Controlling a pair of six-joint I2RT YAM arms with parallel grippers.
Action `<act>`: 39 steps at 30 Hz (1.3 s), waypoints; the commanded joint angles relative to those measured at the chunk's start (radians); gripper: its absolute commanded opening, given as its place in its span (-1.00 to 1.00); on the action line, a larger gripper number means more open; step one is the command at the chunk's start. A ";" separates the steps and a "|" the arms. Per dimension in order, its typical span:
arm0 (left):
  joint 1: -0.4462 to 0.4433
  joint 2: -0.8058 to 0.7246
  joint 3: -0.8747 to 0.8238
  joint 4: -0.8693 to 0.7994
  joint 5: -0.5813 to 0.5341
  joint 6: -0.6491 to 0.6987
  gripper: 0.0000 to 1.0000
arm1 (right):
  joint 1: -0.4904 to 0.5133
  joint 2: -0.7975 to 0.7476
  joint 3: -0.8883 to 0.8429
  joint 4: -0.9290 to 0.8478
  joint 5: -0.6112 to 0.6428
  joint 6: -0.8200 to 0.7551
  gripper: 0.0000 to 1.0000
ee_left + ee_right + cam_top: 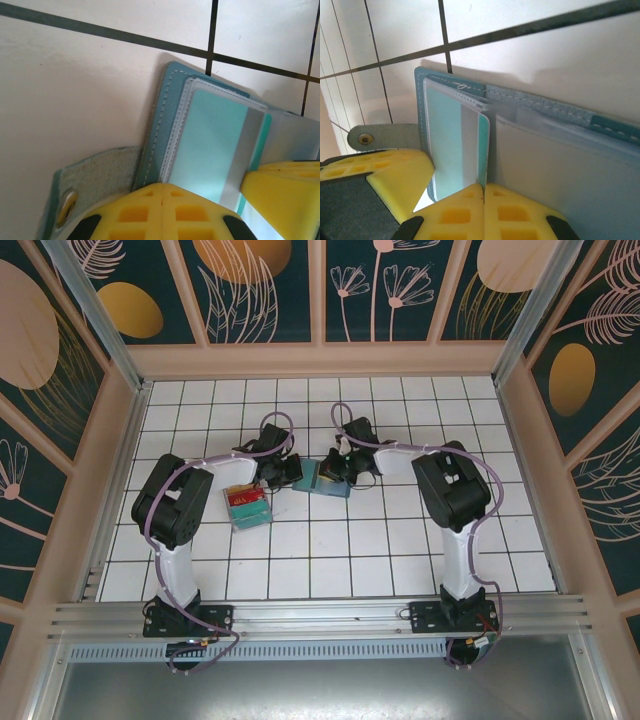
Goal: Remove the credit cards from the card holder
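Your left gripper (164, 192) is clamped shut, your right gripper (483, 192) likewise, both at the opened card holder (318, 482) mid-table (330, 550), a teal card (210, 140) showing in its clear sleeve.

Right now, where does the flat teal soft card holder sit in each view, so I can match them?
Top external: the flat teal soft card holder lies mid-table between left gripper and right gripper.
Left wrist: holder centre to right, opened.
Right wrist: holder centre to right edge.
Shared landmark: its studded snap tab, lower left in left wrist, mid-left in right wrist.
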 commanded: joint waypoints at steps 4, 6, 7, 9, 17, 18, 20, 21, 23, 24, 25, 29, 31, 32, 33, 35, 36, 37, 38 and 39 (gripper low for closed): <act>0.008 0.042 -0.008 -0.087 -0.057 -0.001 -1.00 | -0.032 -0.053 -0.040 -0.020 0.016 0.013 -1.00; 0.008 0.041 -0.010 -0.085 -0.051 0.000 -1.00 | -0.032 -0.053 -0.042 -0.013 0.010 0.014 -1.00; 0.008 0.039 -0.010 -0.082 -0.047 0.000 -1.00 | -0.031 -0.053 -0.043 -0.006 0.004 0.015 -1.00; 0.008 0.036 -0.008 -0.082 -0.043 0.000 -1.00 | -0.030 -0.053 -0.044 -0.003 0.002 0.019 -1.00; 0.008 0.027 -0.014 -0.078 -0.038 -0.001 -1.00 | -0.030 -0.053 -0.054 0.004 -0.010 0.014 -0.79; 0.008 0.025 -0.014 -0.075 -0.036 -0.002 -1.00 | -0.030 -0.054 -0.056 0.013 -0.011 0.017 -0.68; 0.008 0.019 -0.011 -0.074 -0.031 -0.001 -1.00 | -0.029 -0.057 -0.057 0.029 -0.015 0.025 -0.58; 0.008 0.017 -0.010 -0.073 -0.029 -0.001 -1.00 | -0.027 -0.059 -0.056 0.036 -0.017 0.027 -0.56; 0.008 0.012 -0.009 -0.071 -0.026 -0.001 -1.00 | -0.021 -0.060 -0.049 0.038 -0.019 0.024 -0.55; 0.008 0.010 -0.008 -0.071 -0.026 -0.002 -0.96 | -0.019 -0.058 -0.045 0.036 -0.020 0.021 -0.55; 0.008 0.008 -0.008 -0.071 -0.025 0.000 -0.90 | -0.017 -0.054 -0.041 0.033 -0.024 0.018 -0.55; 0.008 0.008 -0.014 -0.068 -0.020 0.000 -0.77 | -0.012 -0.044 -0.043 0.042 -0.034 0.017 -0.55; 0.008 0.008 -0.016 -0.065 -0.017 -0.001 -0.59 | -0.008 -0.038 -0.039 0.043 -0.040 0.015 -0.55; 0.008 0.007 -0.016 -0.063 -0.015 -0.001 -0.56 | -0.007 -0.034 -0.038 0.044 -0.040 0.016 -0.55; 0.008 0.008 -0.017 -0.059 -0.014 -0.001 -0.55 | -0.005 -0.030 -0.036 0.042 -0.041 0.014 -0.57; 0.008 0.010 -0.017 -0.059 -0.013 -0.001 -0.54 | -0.004 -0.023 -0.031 0.042 -0.043 0.014 -0.59; 0.008 0.012 -0.016 -0.058 -0.011 0.000 -0.52 | -0.004 -0.019 -0.028 0.040 -0.043 0.013 -0.60; 0.008 0.014 -0.017 -0.058 -0.009 0.000 -0.52 | -0.002 -0.014 -0.027 0.040 -0.043 0.013 -0.61; 0.008 0.013 -0.018 -0.059 -0.011 0.000 -0.52 | -0.002 -0.014 -0.027 0.042 -0.044 0.014 -0.61; 0.007 0.016 -0.019 -0.060 -0.012 0.002 -0.56 | -0.001 -0.010 -0.026 0.042 -0.046 0.013 -0.62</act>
